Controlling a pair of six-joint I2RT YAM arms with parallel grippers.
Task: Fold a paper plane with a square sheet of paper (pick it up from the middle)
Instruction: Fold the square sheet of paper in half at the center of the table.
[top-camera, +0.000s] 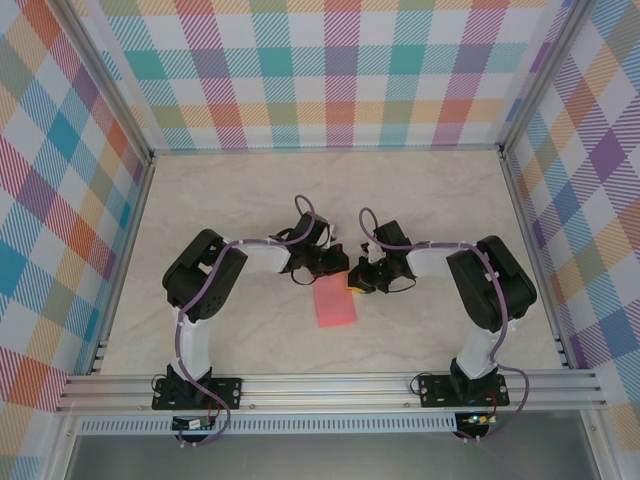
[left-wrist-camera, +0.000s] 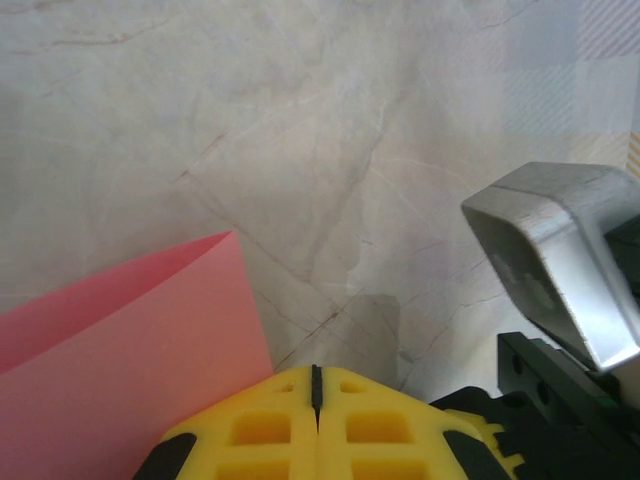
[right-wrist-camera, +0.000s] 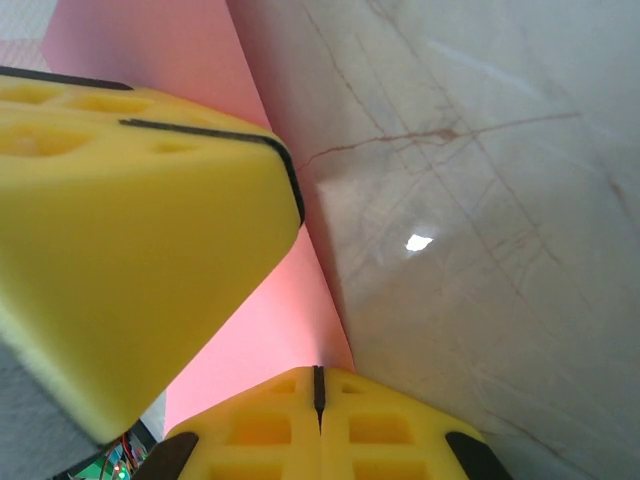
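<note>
Black-white arms (top-camera: 215, 272), purple cables (top-camera: 183, 352), yellow pincers (left-wrist-camera: 316, 400)

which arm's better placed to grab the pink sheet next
Right, probably. The right end effector, shut, sits over the edge of the pink sheet; the left end effector, also shut, hangs beside the sheet over bare table. Either must open first.
</note>
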